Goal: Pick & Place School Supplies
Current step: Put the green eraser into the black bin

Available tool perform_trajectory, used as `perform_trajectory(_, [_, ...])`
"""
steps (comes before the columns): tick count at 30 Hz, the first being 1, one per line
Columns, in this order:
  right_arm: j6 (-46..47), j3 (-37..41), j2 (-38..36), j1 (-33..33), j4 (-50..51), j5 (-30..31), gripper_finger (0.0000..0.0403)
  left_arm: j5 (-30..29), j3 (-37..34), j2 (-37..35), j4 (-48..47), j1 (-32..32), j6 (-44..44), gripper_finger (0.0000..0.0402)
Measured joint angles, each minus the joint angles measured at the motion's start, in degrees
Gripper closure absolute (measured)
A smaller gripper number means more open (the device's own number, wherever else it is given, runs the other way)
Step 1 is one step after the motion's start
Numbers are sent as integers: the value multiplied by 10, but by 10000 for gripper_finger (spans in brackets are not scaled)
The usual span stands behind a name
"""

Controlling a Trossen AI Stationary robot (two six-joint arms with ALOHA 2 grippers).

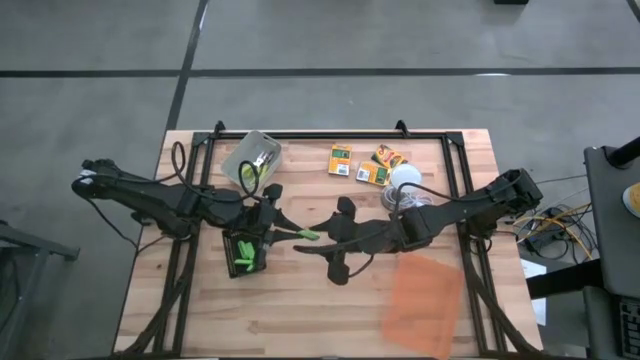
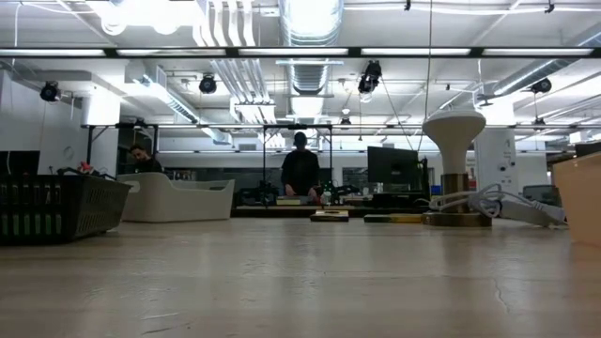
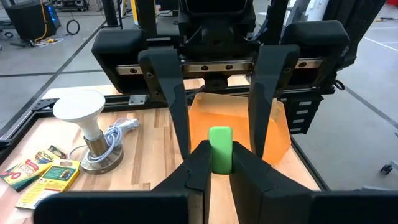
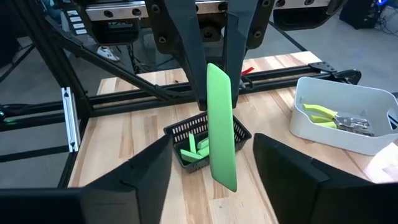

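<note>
The left claw (image 1: 283,231) is clamped on the near end of a stubby bright-green stick (image 1: 307,235), holding it in the air above the middle of the wooden plank surface (image 1: 300,310); the stick's long axis runs level from the left claw toward the right one, its free end pointing at the right claw (image 1: 333,243). In the left wrist view only the stick's rounded end (image 3: 220,148) shows, the rest hidden between the dark fingers; the right wrist view shows its full length as a smooth, matte rod (image 4: 221,123). The right claw's two fingers stand wide apart on either side of the stick's free end, not touching it. Just under the left claw, toward the surface's left edge, sits a small black mesh basket (image 1: 243,253) with more green sticks (image 1: 245,262) lying in it, partly covered by the arm. Near the far left corner a white, rounded plastic bin (image 1: 250,157) holds yellow-green-handled plier-like tools (image 1: 249,175), tangled together so their count is hard to tell. Along the far edge lie small flat orange-yellow boxes with green labels (image 1: 341,159), the right ones overlapped by a white mushroom-shaped lamp (image 1: 405,179). An orange open bin stands near the near right corner. The low view shows neither claw.
</note>
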State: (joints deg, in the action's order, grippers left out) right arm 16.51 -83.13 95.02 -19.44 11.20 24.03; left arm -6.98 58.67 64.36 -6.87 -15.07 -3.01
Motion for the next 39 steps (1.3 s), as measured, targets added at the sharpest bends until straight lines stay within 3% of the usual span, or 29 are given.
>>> perform_trajectory(8, [0,0,0,0,0,0,133,-3,0,0,0,0,0,358])
perform_trajectory(16, [0,0,0,-1,1,1,109,-74,0,-8,-77,0,-12,358])
perform_trajectory(23, [0,0,0,-1,1,1,104,-133,0,-37,-221,0,-169,358])
perform_trajectory(27, [0,0,0,0,2,1,109,-135,0,-51,-368,0,-293,358])
perform_trajectory(33, [0,0,0,0,4,0,112,-79,0,-51,-596,-1,-467,358])
perform_trajectory(39, [0,0,0,0,5,0,106,13,-15,-47,-620,-1,-484,358])
